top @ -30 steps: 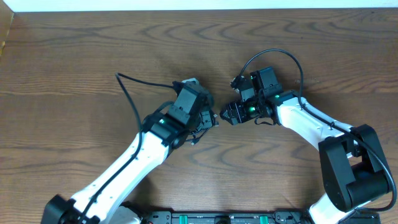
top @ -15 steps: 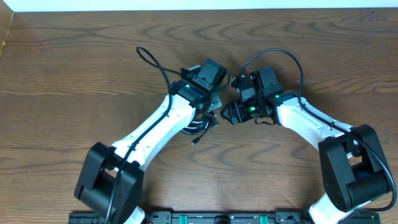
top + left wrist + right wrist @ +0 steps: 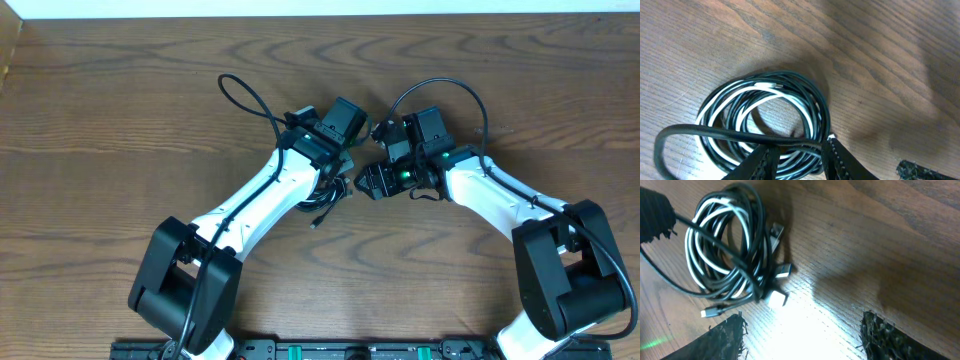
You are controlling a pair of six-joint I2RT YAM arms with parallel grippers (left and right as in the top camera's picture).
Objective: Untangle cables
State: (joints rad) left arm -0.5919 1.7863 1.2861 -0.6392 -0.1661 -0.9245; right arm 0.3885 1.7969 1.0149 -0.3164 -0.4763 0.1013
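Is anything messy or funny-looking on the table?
Yes. The cables lie in one jumbled coil on the wooden table. Black cords and a white cable are wound through each other, and small plug ends stick out at one side. Nothing looks broken or spilled.

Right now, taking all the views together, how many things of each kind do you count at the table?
Robot arms: 2, the left arm and the right arm
Thick arm cords: 2, the left arm's cord and the right arm's cord
Coiled bundle of black and white cables: 1
Total: 5
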